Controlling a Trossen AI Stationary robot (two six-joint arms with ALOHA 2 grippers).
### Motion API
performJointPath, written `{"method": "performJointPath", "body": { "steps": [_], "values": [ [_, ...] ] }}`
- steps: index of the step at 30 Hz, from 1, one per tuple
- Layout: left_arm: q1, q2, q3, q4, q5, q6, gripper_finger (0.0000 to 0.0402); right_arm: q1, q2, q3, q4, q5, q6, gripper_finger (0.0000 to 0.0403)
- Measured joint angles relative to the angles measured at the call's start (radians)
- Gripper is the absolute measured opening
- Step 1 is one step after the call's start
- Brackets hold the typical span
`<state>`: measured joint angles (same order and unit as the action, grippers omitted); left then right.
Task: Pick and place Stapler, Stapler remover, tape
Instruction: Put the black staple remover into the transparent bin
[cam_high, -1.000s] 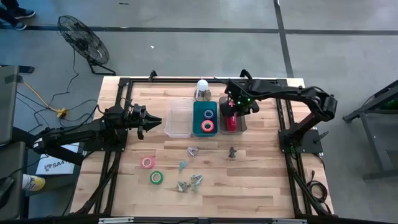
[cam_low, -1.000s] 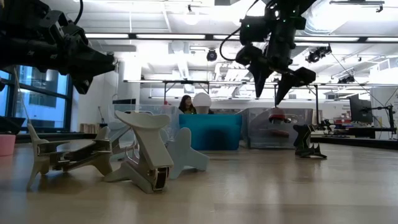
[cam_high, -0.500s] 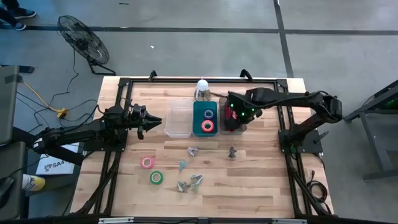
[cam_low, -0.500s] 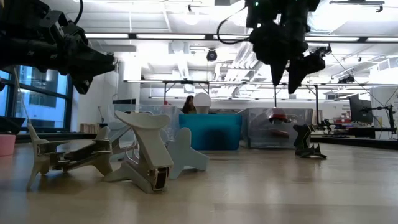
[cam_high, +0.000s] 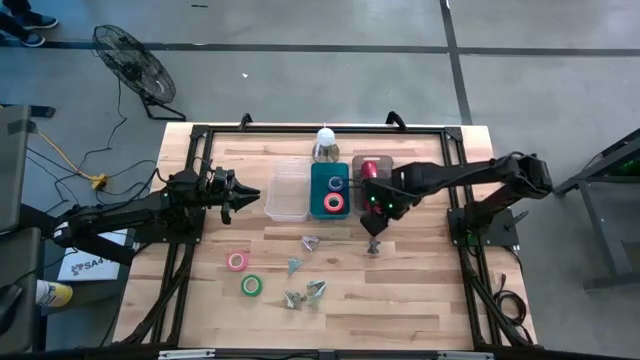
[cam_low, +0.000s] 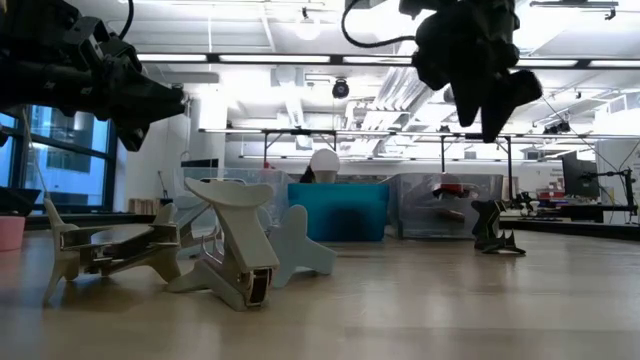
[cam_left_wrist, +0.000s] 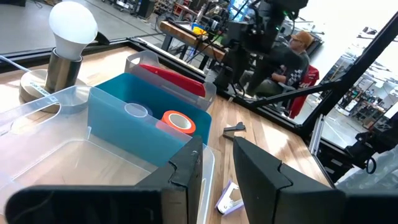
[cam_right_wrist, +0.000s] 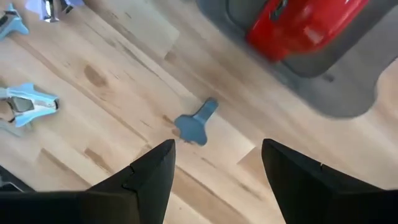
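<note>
On the counter (cam_high: 420, 290), staple removers (cam_high: 304, 291) and tape (cam_high: 237, 261) lie scattered; the grey bin (cam_high: 357, 163) holds the stapler (cam_high: 371, 168), right gripper (cam_high: 374, 222) fingers spread, empty.

The right gripper (cam_high: 375, 222), fingers spread, hangs over bare table (cam_high: 420, 290) with one dark remover (cam_high: 373, 244) just below. Three bins (cam_high: 330, 190) wall the far side. Loose removers (cam_high: 305, 292) and tape (cam_high: 237, 261) crowd the near-left, seemingly leaving narrow lanes.
</note>
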<state>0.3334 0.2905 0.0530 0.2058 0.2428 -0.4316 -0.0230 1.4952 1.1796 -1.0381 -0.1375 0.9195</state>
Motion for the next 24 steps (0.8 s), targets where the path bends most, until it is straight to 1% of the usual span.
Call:
{"method": "performJointPath", "body": {
  "steps": [3,7,10,13,15,19,22,24],
  "values": [
    [0.0,0.0,0.0,0.0,0.0,0.0,0.0089,0.033,0.0,-0.048,0.022,-0.01,0.112,0.0232],
    [0.0,0.0,0.0,0.0,0.0,0.0,0.0089,0.078,0.001,-0.137,0.059,-0.055,0.284,0.0232],
    [0.0,0.0,0.0,0.0,0.0,0.0,0.0089,0.095,0.001,-0.184,0.095,-0.052,0.378,0.0232],
    [0.0,0.0,0.0,0.0,0.0,0.0,0.0089,0.099,0.001,-0.208,0.169,-0.055,0.463,0.0232],
    [0.0,0.0,0.0,0.0,0.0,0.0,0.0089,0.106,0.001,-0.214,0.238,-0.051,0.502,0.0232],
    [0.0,0.0,0.0,0.0,0.0,0.0,0.0089,0.114,0.001,-0.214,0.33,0.012,0.577,0.0232],
    [0.0,0.0,0.0,0.0,0.0,0.0,0.0089,0.117,0.001,-0.214,0.328,0.044,0.614,0.0232],
    [0.0,0.0,0.0,0.0,0.0,0.0,0.0089,0.117,0.004,-0.214,0.304,0.045,0.626,0.0232]
  ]
}}
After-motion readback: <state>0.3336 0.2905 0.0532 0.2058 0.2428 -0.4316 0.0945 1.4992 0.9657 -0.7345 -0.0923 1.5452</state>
